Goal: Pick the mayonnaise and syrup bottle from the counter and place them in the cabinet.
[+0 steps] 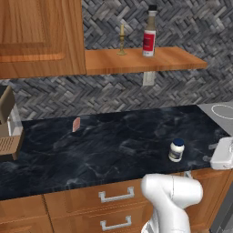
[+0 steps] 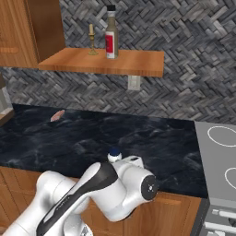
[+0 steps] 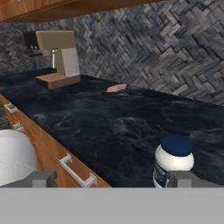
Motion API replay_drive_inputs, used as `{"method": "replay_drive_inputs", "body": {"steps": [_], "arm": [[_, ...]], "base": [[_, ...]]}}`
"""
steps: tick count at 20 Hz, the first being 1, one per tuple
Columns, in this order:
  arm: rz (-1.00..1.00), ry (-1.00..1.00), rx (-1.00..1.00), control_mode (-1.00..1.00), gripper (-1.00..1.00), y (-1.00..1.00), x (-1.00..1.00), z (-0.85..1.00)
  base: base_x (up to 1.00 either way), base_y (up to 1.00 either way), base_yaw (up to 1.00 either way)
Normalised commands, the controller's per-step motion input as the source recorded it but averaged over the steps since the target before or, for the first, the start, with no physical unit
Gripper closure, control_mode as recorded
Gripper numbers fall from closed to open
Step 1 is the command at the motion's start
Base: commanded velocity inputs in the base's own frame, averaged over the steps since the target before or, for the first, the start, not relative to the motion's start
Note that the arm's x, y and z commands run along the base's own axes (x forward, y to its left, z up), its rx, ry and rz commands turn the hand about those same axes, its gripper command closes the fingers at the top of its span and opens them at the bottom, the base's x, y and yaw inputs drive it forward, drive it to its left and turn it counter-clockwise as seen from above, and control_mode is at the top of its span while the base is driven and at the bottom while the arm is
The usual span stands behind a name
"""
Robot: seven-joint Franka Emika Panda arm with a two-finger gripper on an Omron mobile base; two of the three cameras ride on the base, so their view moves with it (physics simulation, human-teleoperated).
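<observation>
One item remained: the mayonnaise [image 3: 173, 160] stood on the counter [image 3: 109, 127], ahead-right of the open, empty hand [image 3: 111, 178]; syrup bottle [image 1: 149, 32] already shelved. Next: centre, close.

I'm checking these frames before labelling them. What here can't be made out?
- Small white mayonnaise jar with dark blue lid: in the right base view the white arm hides its lower part.
- Same jar in the hand view: its base is cut off at the bottom.
- Gripper: cut by the right edge of the left base view; open or shut is unclear.
- Red-and-white label of the slim syrup bottle on the orange-brown shelf: too small to read.
</observation>
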Motion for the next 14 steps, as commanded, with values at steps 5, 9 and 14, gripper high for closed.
{"method": "replay_drive_inputs", "body": {"steps": [5, 9, 14], "arm": [[0.02, 0.17, 0.05, -1.0, -1.0, 0.03, 0.4, -0.21], [0.05, 0.12, 0.07, -1.0, -1.0, -0.01, 0.38, -0.15], [0.08, 0.09, 0.09, -1.0, -1.0, -0.1, 0.34, -0.13]], "base": [[0.0, 0.0, 0.0], [0.0, 0.0, 0.0], [0.0, 0.0, 0.0]]}}
